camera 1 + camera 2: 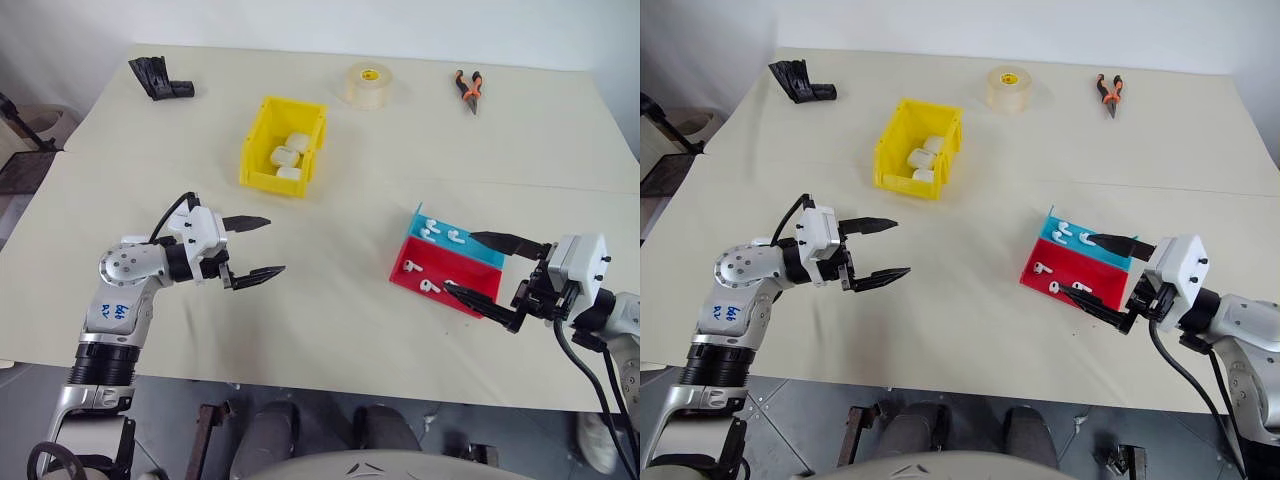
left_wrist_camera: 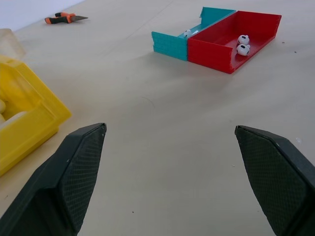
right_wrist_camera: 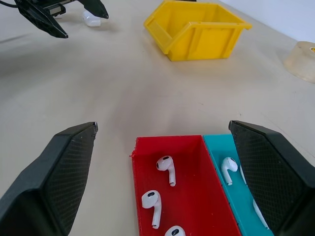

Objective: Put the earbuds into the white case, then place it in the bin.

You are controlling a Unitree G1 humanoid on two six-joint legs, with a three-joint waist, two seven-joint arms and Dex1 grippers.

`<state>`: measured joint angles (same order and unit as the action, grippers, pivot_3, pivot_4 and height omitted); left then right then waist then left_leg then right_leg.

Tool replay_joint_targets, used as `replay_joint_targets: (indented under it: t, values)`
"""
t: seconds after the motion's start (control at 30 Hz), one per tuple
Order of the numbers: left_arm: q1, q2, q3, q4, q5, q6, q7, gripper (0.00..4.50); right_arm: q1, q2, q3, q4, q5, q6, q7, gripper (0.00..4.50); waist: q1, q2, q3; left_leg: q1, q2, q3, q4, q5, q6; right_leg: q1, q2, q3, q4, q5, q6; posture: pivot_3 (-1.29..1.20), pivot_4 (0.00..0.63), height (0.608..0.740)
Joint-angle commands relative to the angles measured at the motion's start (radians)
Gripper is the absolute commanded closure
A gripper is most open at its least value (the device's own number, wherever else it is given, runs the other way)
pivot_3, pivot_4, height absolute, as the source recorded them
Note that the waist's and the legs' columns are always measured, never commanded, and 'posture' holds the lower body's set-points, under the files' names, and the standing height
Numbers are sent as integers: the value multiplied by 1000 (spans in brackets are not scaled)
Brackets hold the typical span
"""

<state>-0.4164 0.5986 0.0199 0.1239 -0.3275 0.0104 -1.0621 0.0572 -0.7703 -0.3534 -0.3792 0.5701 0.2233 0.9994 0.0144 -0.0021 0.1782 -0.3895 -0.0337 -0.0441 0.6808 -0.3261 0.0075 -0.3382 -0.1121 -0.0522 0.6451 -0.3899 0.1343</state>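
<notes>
The table (image 1: 330, 330) is covered in a plain cream sheet. The yellow bin (image 1: 284, 145) stands at the far centre-left, upright, its lower lip facing the near side. Several white cases (image 1: 288, 157) lie inside it, bunched together; their lids cannot be made out.

At the near right sit two shallow trays, touching side by side: a red tray (image 1: 445, 278) on the near side and a blue tray (image 1: 455, 240) on the far side. Loose earbuds (image 3: 166, 168) lie in both. In the right wrist view three can be counted in the red tray and at least two in the blue one, all lying flat and apart from each other.

The left gripper (image 1: 250, 248) hovers above the table at the near left, pointing level toward the right. Its jaws are spread wide with nothing between them. It is well apart from the bin and from the trays.

The right gripper (image 1: 485, 268) is at the near right, pointing level toward the left, directly at the trays. Its jaws are likewise spread wide and hold nothing. One fingertip hangs over the near right corner of the red tray, the other over the right end of the blue tray. Neither finger touches a tray.

Along the far edge lie a black object (image 1: 160, 78) at the left, a roll of clear tape (image 1: 367, 85) at the centre, and orange-handled pliers (image 1: 468, 89) to the right. All three are well apart from the bin.
</notes>
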Motion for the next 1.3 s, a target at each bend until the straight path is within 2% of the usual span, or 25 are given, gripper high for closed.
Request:
replay_joint_targets:
  t: [0.03, 0.6, 0.73, 0.8, 0.9, 1.0, 1.13, 1.3]
  values:
    - [0, 2, 17, -47, -11, -17, 4, 65, -5, 7, 0, 1, 4, -16, 3, 0, 0, 0, 0, 0, 0, 0, 0, 0, 0, 0, 0, 0, 0, 0, 0, 0, 150, 740]
    - [22, 3, 43, -95, -30, 34, 49, 65, -30, 9, 26, 20, 9, -30, 18, 0, 0, 0, 0, 0, 0, 0, 0, 0, 0, 0, 0, 0, 0, 0, 0, 0, 150, 740]
    - [49, 13, 95, -131, -20, 92, 144, 65, -72, 27, 71, 40, -7, -70, 44, 0, -5, 0, 0, 0, 0, 0, 0, 0, 0, 0, 0, 0, 0, 0, 0, 0, 150, 740]
    - [72, 16, 132, -180, -32, 195, 224, 65, -102, 50, 98, 38, -9, -91, 45, 0, -10, 0, 0, 0, 1, 0, 0, 0, 0, 0, 0, 0, 0, 0, 0, 0, 150, 740]
    - [93, 19, 188, -306, -15, 447, 424, 65, -152, 114, 115, 27, 5, -108, -4, 0, -16, 0, 0, 0, 1, -1, 0, 0, 0, 0, -1, 1, 0, 0, 0, 0, 150, 740]
    - [180, 10, 272, -471, -24, 637, 564, 65, -168, 151, 159, -18, -4, -120, -12, 0, -16, 0, 0, 0, 1, -1, 0, 0, 0, -1, -1, 3, 1, 0, 0, 0, 150, 740]
    - [325, -15, 380, -587, -7, 771, 682, 65, -198, 223, 192, -43, 1, -189, -21, 0, -18, 0, 0, 0, 1, -1, -2, 0, 0, -2, -2, 4, 1, 0, 0, 0, 150, 740]
    - [404, -52, 492, -670, -1, 926, 812, 65, -227, 234, 214, -28, 29, -201, 17, 0, -7, 0, 0, 0, 1, -3, -1, 0, -1, 0, -2, 4, -1, 0, 0, 0, 150, 740]
